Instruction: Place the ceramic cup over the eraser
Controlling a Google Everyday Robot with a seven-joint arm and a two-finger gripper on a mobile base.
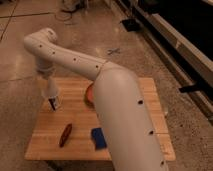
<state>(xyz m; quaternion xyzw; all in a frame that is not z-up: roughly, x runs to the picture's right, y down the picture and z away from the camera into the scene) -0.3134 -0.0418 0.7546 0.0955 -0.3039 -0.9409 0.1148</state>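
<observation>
One white robot arm (120, 105) fills most of the frame, running from the lower right up and across to the upper left, where it bends down over a wooden table (42, 132). Behind the arm, near the table's middle, an orange bowl (88, 95) shows only as a sliver. At the arm's end, over the left part of the table, the gripper (49, 85) points downward. Its fingers look clamped on the ceramic cup (51, 92), since the cup hangs beneath it clear of the wood. A blue wavy-edged sponge (98, 138) lies toward the lower middle, and a slim red object (65, 135) lies just left of it. The eraser (55, 103) sits right under the cup, slightly to its right, and I cannot tell whether the two touch.

The step in hand appears to be the final lowering. It would go best with the cup shifted a touch rightward so its mouth is centred on the eraser. The descent should then be straight and slow, with the release only once the rim rests flat on the wood.
</observation>
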